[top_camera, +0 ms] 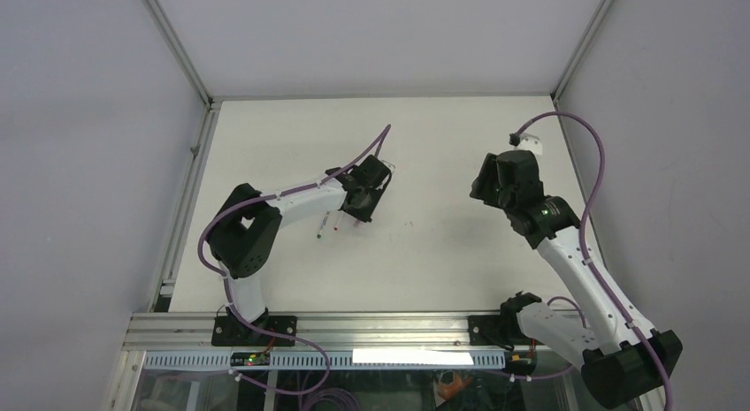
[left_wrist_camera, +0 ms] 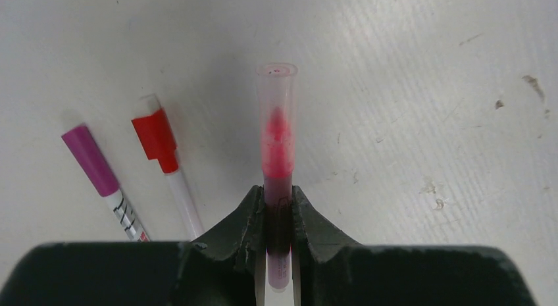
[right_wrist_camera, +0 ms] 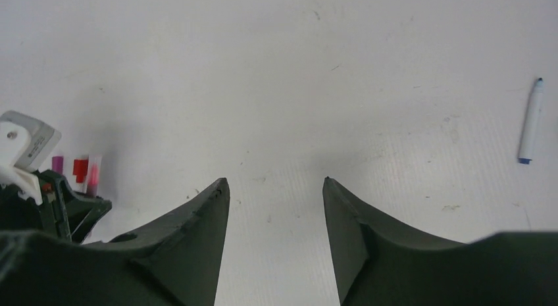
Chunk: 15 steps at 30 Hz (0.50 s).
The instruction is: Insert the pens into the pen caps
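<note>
White table (top_camera: 460, 261), grey walls. Right fingers (right_wrist_camera: 197, 233): spread wide, empty. Left fingers (left_wrist_camera: 247, 220): clamped on red-tipped pen (left_wrist_camera: 279, 187), left of table centre, clear cap (left_wrist_camera: 277, 95) over its tip. Magenta-capped pen (left_wrist_camera: 92, 161), red-capped pen (left_wrist_camera: 158, 145): lying just beside. Risk: narrow grip may let pen pivot or slip if cap is pressed off-axis.

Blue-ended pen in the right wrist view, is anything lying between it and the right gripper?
Nothing visible does. The blue-ended pen lies alone on the table, off to the right in that view of the open right gripper, and the surface between them shows only faint scuffs.
</note>
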Tool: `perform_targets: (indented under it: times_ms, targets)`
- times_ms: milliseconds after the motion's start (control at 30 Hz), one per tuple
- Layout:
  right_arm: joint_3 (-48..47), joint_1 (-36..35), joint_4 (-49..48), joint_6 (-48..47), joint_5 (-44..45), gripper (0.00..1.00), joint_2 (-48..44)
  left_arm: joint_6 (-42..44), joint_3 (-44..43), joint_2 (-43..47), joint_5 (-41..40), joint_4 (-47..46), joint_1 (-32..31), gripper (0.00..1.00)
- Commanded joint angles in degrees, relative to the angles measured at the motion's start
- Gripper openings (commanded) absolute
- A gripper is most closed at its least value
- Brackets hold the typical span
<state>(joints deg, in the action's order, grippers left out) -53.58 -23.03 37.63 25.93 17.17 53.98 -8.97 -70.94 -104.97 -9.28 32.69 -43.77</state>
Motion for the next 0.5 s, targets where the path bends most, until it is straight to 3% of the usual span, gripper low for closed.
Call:
perform_targets:
  times_ms: [0, 300, 467]
  targets:
    - [-0.04, 4.52, 0.84, 0.99, 1.82, 0.57, 1.95, -3.48, -2.48, -1.01, -5.35, 4.32, -1.3, 0.05]
    - [-0.77, 22.53, 0.51, 2.31, -5.54, 0.54, 20.54, -2.19, -5.46, -1.85, -3.99, 6.07, -1.31, 0.33]
    - [-1.46, 30.3, -2.12, 2.27, -6.23, 0.49, 25.43, -1.25, -7.8, -0.81, -3.1, 6.47, -1.23, 0.48]
